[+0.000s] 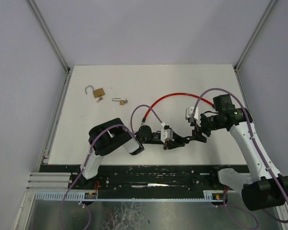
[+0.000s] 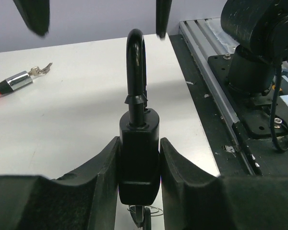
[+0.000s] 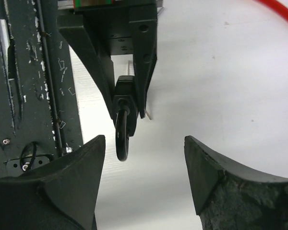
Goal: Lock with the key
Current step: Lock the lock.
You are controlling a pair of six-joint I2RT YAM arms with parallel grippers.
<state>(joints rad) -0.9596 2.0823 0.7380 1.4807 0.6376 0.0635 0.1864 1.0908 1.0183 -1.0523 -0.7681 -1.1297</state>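
My left gripper [image 2: 139, 143] is shut on the body of a black padlock [image 2: 139, 158], whose shackle [image 2: 136, 62] points away from the wrist toward the right arm. A key [image 2: 144, 218] with a thin wire ring shows just under the lock's bottom. In the top view this padlock [image 1: 182, 140] sits near the table's front edge between the two grippers. My right gripper [image 3: 144, 165] is open and empty, and its fingertips [image 2: 38, 17] flank the end of the shackle [image 3: 122, 139] without touching it.
A red cable lock [image 1: 180, 97] with a silver end [image 1: 188, 113] curves across the middle of the table. A brass padlock [image 1: 98, 92] and a small padlock [image 1: 119, 101] lie at the back left. The dark rail [image 1: 153, 175] runs along the front.
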